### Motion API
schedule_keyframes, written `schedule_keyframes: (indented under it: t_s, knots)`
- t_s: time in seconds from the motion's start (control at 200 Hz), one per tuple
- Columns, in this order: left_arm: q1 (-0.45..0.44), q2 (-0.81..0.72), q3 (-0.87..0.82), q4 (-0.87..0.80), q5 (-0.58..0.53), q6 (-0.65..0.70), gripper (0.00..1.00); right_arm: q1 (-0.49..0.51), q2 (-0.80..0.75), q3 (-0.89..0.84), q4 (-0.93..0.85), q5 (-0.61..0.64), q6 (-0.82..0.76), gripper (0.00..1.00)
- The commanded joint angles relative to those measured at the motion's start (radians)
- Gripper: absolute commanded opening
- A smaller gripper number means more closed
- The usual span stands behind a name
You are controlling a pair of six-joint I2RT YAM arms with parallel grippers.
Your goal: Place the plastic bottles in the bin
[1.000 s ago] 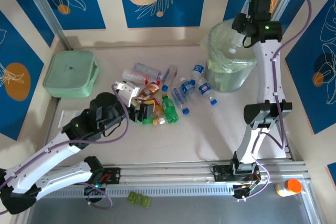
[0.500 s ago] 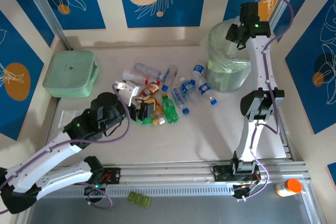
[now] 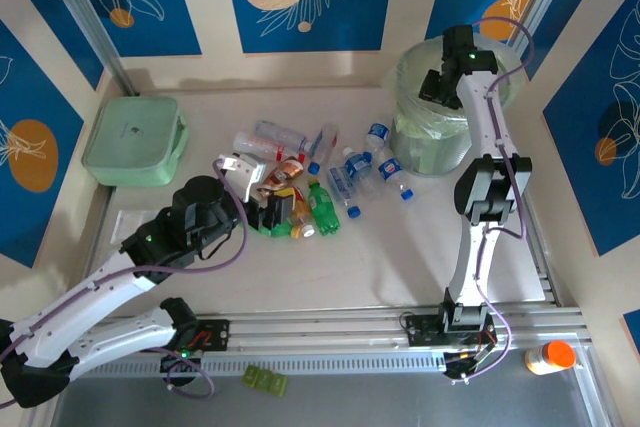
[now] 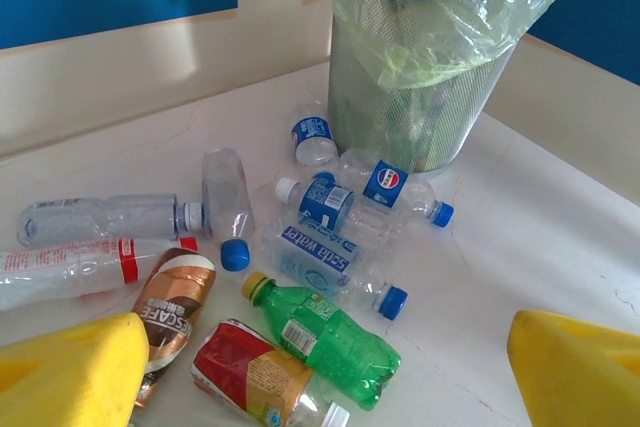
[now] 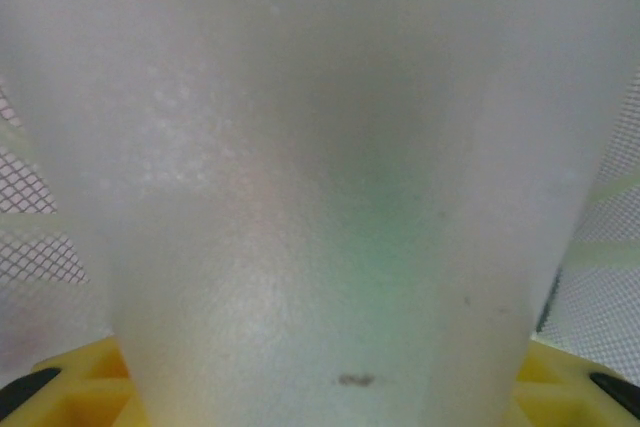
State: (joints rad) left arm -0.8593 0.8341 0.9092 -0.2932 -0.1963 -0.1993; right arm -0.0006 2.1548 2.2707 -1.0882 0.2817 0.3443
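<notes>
Nearest, left gripper (image 4: 322, 379) is hanging high over the table (image 4: 560, 237), jaws spread wide, gripping nothing. The green bottle (image 4: 330, 335) is lying just ahead between the jaws and touching a red-labelled bottle (image 4: 250, 372), so it is the likely next pick. The arm should be closing across the green body, not the cap (image 4: 255, 287), and keeping the neighbour out. The rest of the plastic bottles (image 4: 325, 205) are lying scattered beyond, a few just beside the bin (image 4: 420, 117). Far off, right gripper (image 3: 438, 85) is hovering at the bin mouth, pinching a frosted bottle (image 5: 320, 197), with mesh wall (image 5: 40, 237) showing either side. It should be releasing only while inside the liner (image 4: 450, 7).
</notes>
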Motion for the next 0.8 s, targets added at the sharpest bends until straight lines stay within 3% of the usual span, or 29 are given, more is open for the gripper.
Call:
schedule_keyframes:
  t_s: [0.0, 0.17, 0.355, 0.55, 0.745, 0.795]
  knots:
    - [0.005, -0.012, -0.009, 0.015, -0.021, 0.023, 0.92, -0.012, 0.043, -0.003, -0.029, -0.091, 0.002, 0.39]
    - [0.005, -0.011, -0.009, 0.013, -0.030, 0.020, 0.93, -0.017, 0.099, 0.028, -0.055, -0.132, -0.028, 0.42]
    - [0.005, -0.001, -0.006, 0.010, -0.071, 0.020, 0.93, -0.033, 0.137, 0.103, -0.102, -0.145, -0.018, 0.56]
    - [0.004, 0.000, -0.007, 0.014, -0.086, 0.027, 0.93, -0.032, 0.064, 0.134, -0.093, -0.117, -0.011, 0.75]
    - [0.005, -0.005, -0.010, 0.016, -0.096, 0.032, 0.94, -0.011, -0.043, 0.104, -0.075, -0.045, 0.019, 0.78]
    - [0.006, -0.004, -0.012, 0.016, -0.098, 0.032, 0.93, -0.005, -0.071, 0.084, -0.066, -0.027, 0.023, 0.84]
